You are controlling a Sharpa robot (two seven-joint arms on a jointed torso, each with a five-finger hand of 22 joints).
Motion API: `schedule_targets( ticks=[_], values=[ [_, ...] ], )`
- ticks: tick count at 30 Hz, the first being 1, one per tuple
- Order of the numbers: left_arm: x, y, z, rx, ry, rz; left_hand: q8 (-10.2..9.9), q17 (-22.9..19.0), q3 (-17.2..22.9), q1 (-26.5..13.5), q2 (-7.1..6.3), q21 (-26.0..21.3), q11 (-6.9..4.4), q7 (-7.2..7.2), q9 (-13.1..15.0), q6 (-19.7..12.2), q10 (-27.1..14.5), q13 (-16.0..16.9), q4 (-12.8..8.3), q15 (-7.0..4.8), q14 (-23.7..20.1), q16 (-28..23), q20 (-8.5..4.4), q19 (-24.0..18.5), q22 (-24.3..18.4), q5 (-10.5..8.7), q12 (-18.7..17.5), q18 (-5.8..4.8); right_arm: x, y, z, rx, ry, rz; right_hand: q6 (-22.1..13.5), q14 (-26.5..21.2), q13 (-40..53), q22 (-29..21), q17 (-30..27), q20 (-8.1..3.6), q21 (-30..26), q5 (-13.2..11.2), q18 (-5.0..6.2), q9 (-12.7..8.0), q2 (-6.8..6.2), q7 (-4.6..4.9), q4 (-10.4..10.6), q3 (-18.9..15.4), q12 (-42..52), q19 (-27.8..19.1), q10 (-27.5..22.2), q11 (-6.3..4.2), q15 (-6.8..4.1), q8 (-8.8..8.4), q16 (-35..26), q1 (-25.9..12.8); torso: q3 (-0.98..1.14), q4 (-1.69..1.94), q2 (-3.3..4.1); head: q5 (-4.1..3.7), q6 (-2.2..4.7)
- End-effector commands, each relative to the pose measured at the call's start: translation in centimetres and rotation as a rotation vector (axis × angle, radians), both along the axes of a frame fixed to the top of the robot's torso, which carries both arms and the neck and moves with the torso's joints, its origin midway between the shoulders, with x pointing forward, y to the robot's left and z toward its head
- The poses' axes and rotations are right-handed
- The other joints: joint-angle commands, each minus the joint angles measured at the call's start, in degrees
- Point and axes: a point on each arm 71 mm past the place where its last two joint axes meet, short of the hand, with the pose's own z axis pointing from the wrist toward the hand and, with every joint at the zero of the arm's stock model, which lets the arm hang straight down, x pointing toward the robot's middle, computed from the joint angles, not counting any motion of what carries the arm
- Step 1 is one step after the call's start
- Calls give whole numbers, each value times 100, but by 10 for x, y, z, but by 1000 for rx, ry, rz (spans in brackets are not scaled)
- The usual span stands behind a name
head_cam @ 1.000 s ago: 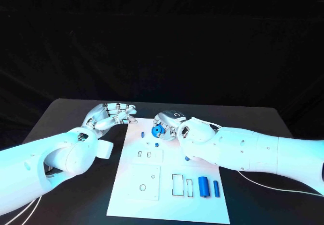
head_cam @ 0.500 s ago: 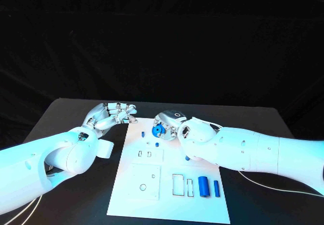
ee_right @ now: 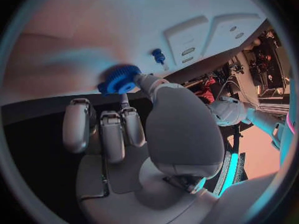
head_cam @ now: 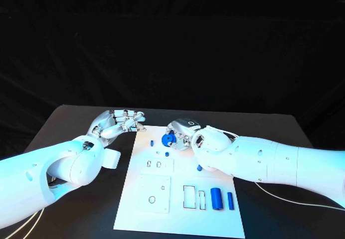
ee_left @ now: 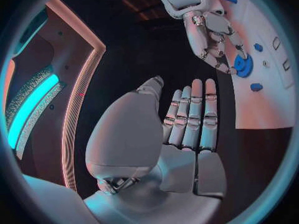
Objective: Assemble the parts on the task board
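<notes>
Right robot hand (head_cam: 184, 133) holds blue gear (head_cam: 167, 139) over far end of task board (head_cam: 180, 219); left robot hand (head_cam: 118, 123) beside board's far-left corner, fingers nearly straight.

Cool cyan light falls on both arms and the task board (head_cam: 147, 199); the black table (head_cam: 72, 124) and backdrop stay dark. Arm shells show soft glare. Wrist views bend straight edges strongly, dark vignette at the rim. Head view sharp.
</notes>
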Motion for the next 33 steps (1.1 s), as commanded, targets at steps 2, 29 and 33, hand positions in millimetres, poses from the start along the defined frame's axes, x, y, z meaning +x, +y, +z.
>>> schedule_targets(
  ticks=[2, 29, 33],
  values=[
    [0, -2, 2, -5, -9, -15, 26, 5, 36, 48, 2, 19, 18, 24, 5, -40, -41, 5, -10, -5, -42, 24, 7, -26, 5, -10, -24, 21, 0, -3, -4, -14, 28, -7, -44, 506, 365, 51, 1097, 41, -24, 3, -29, -10, -7, -14, 16, -65, -39, -12, -24, 19, 35, -39, -1, -64, 0, -8, 0, 6, 1],
    [0, -2, 1, -5, -8, -14, 26, 7, 38, 45, 1, 21, 20, 26, 6, -44, -44, 6, -7, -3, -46, 27, 8, -29, 6, -11, -26, 21, -1, -12, -8, -1, 92, -23, 45, 506, 386, 77, 1098, 51, -57, 29, -29, -29, 300, -29, 607, -714, -28, 9, -16, 16, 38, -195, 0, -629, 0, -6, 2, 0, 2],
    [1, -1, 1, -4, -8, -12, 26, 7, 38, 45, 1, 21, 20, 26, 6, -44, -44, 6, -7, -3, -46, 27, 8, -29, 6, -11, -26, 21, -2, -18, -2, 64, 47, -29, 81, 510, 414, 89, 1116, 49, -49, 32, -31, -23, 337, -37, 609, -716, -7, 17, 9, 10, 34, -186, 5, -642, 3, -9, 0, -2, 13]
  ],
)
